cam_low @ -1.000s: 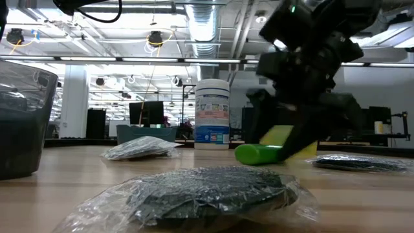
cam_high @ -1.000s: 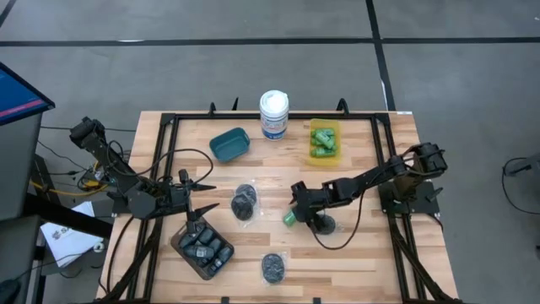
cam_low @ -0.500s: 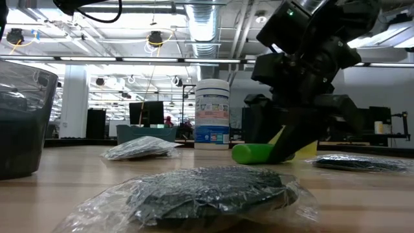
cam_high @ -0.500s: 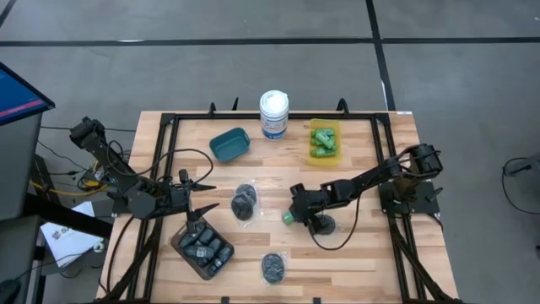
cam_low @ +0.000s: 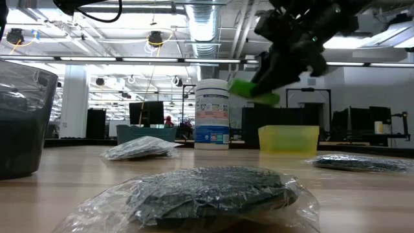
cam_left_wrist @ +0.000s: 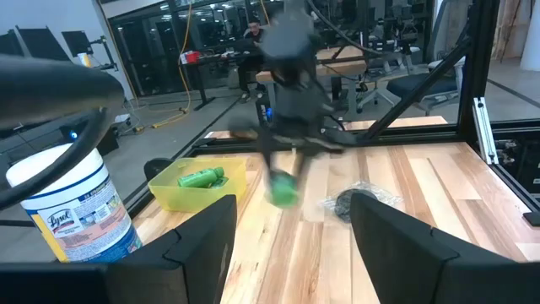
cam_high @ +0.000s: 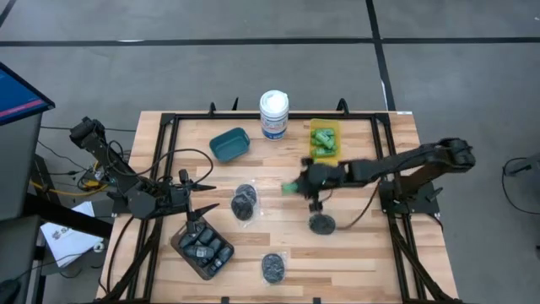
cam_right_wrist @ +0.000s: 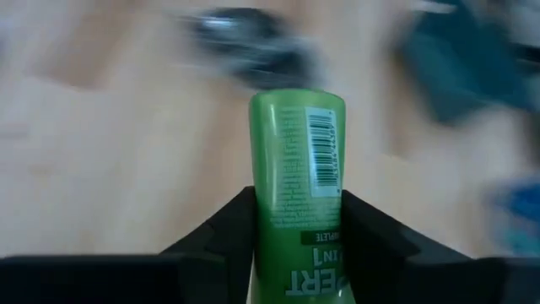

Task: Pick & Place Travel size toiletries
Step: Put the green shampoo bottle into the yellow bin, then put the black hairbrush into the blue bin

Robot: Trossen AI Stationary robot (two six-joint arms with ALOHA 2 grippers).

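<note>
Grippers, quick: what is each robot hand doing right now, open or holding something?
Left gripper: open, holding nothing, above the dark tray.
Right gripper: shut on a green mini bottle, lifted off the table.

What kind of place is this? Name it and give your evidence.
Probably a robotics lab or workshop: exposed ceiling ducts over an open floor, desks with office chairs behind the table, and a framed wooden table where the right gripper holds a green mini bottle.
</note>
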